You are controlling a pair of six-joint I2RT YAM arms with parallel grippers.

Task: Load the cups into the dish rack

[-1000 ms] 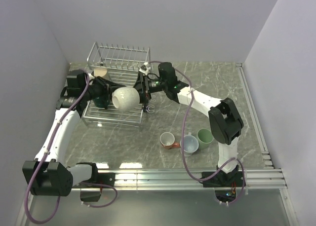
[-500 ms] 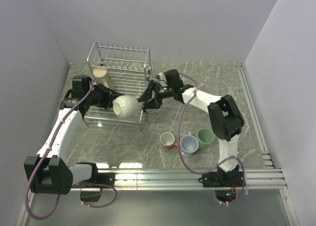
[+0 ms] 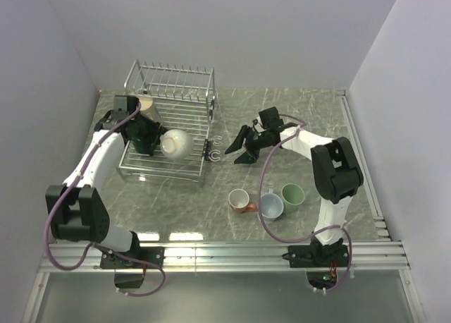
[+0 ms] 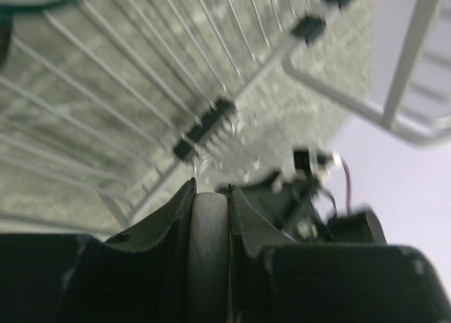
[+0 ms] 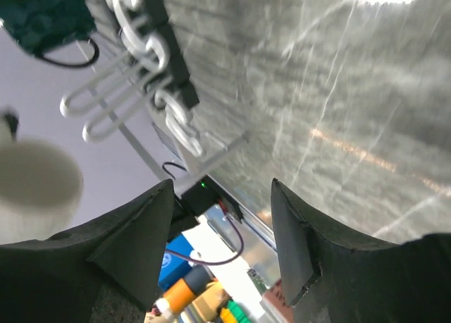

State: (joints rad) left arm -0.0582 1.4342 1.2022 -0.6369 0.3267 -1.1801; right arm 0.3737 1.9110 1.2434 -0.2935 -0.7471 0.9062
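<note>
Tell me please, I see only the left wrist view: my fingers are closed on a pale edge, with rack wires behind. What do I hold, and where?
Observer: The left gripper holds the white bowl by its rim, over the floor of the dish rack.
Operator: Is any cup inside the rack?
Observer: Yes, a tan mug sits in its back left corner, partly behind your arm.
Operator: Where is the other arm, and which cups stand outside?
Observer: The right gripper is open and empty, low over the table just right of the rack. Nearer the bases, the red-brown mug, the blue-grey mug and the pale green mug stand in a row.
</note>
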